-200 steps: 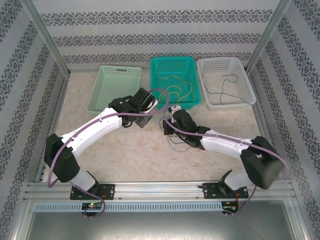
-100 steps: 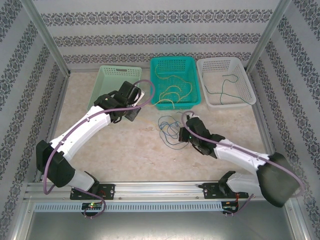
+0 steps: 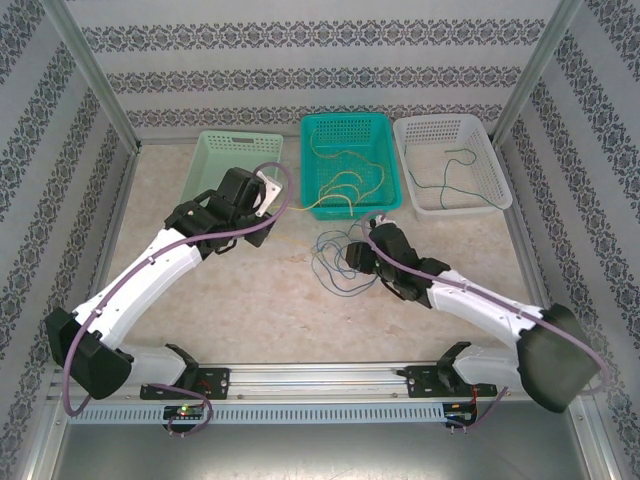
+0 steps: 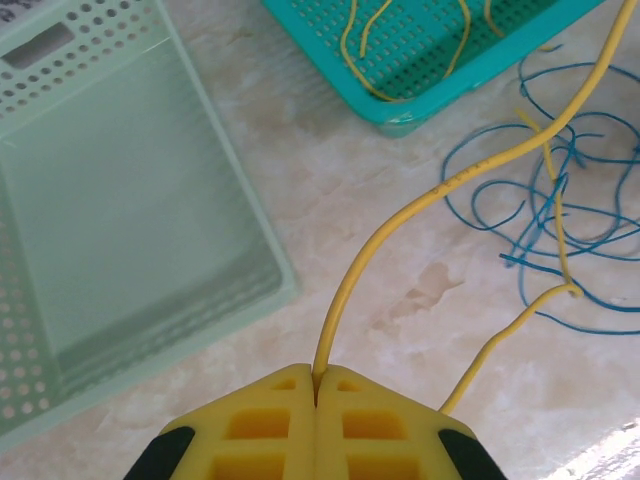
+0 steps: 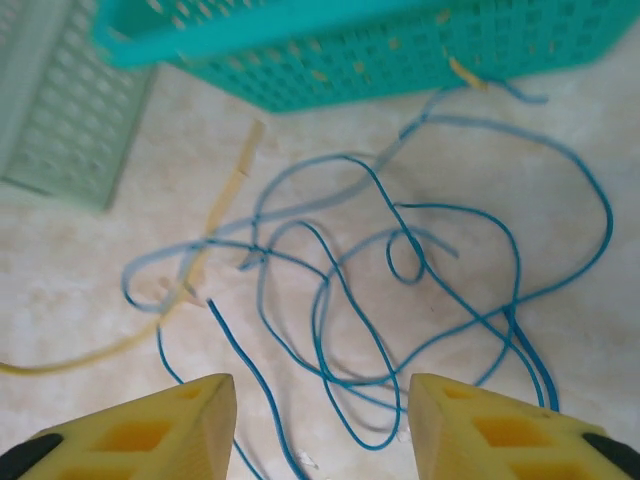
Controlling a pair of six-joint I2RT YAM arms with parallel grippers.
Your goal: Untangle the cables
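Observation:
My left gripper (image 4: 316, 380) is shut on a yellow cable (image 4: 400, 225), which arcs away from the pads toward the teal basket (image 4: 440, 85). From above, this gripper (image 3: 268, 192) hangs between the light green basket (image 3: 228, 175) and the teal basket (image 3: 350, 165). Beside it on the table lies a loose tangle of blue cables (image 3: 335, 262). My right gripper (image 5: 320, 400) hovers open just above those blue cables (image 5: 400, 250), with nothing between its pads. A blurred length of yellow cable (image 5: 215, 220) crosses the tangle's left side. More yellow cables (image 3: 345, 185) lie inside the teal basket.
A white basket (image 3: 480, 135) at the back right holds a dark green cable (image 3: 450, 178). The light green basket (image 4: 120, 200) has nothing in it. Metal posts and patterned walls enclose the table. Purple arm cables loop over both arms.
My right gripper has opened and now sits over the blue tangle lying on the table. The left arm has drawn back to the left, still holding the yellow cable.

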